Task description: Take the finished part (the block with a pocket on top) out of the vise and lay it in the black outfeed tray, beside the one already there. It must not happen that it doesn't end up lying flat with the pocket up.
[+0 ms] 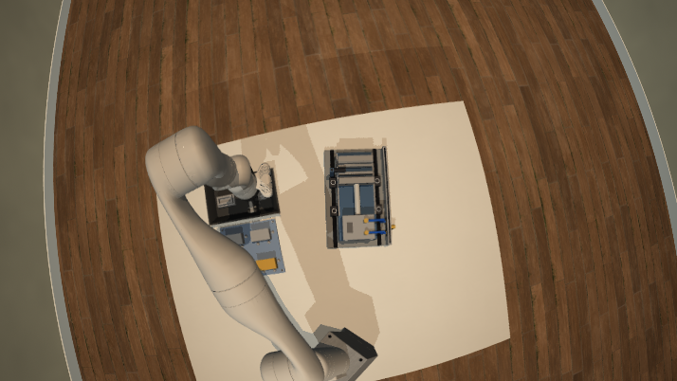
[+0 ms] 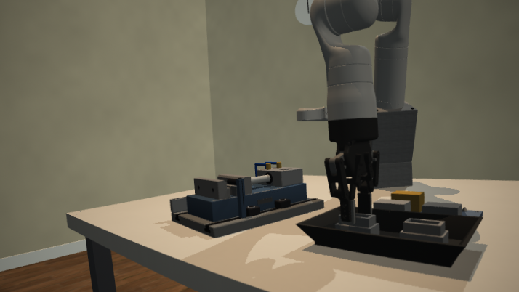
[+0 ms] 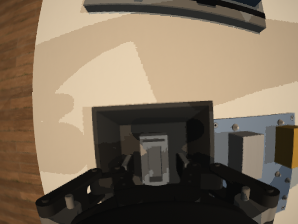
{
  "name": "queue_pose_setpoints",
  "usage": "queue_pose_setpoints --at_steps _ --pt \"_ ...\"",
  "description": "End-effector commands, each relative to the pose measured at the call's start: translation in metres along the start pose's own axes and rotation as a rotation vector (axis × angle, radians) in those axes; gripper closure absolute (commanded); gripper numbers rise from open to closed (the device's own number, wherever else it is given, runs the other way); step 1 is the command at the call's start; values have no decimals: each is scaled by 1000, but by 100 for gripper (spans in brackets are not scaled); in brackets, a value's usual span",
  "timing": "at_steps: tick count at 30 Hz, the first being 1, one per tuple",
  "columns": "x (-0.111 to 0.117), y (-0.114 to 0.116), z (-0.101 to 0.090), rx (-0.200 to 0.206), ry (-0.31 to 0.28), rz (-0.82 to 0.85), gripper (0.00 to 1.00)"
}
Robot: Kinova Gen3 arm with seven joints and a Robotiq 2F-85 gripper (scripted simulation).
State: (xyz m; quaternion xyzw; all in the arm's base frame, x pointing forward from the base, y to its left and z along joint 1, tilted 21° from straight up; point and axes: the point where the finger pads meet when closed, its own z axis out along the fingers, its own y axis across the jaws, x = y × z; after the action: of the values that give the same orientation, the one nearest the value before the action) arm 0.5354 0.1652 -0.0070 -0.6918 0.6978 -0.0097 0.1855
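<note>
The finished part [image 2: 357, 222], a grey block with a pocket on top, rests on the floor of the black outfeed tray [image 2: 390, 232]. A second pocketed block [image 2: 424, 229] lies beside it in the same tray. My gripper [image 2: 354, 214] reaches down into the tray with its fingers open on either side of the part, no longer clamping it. In the wrist view the part [image 3: 154, 157] sits between my spread fingertips. The blue vise [image 2: 247, 197] stands to the left with nothing between its jaws. From above, my wrist covers much of the tray [image 1: 242, 204].
A blue infeed plate [image 1: 253, 244] with grey blocks and a yellow block [image 2: 408, 200] sits right behind the tray. The vise on its rail base [image 1: 357, 196] stands mid-table. The arm's base [image 1: 343, 353] is at the table's near edge.
</note>
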Motion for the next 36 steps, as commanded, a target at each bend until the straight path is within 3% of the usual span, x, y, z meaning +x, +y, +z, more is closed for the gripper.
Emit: queue_pose_setpoints --at_steps 1,25,36 --pt "-1 -2 0 6 0 3 33" --pt "-1 -2 0 5 0 3 33" --pt "-1 2 -16 -5 2 2 33"
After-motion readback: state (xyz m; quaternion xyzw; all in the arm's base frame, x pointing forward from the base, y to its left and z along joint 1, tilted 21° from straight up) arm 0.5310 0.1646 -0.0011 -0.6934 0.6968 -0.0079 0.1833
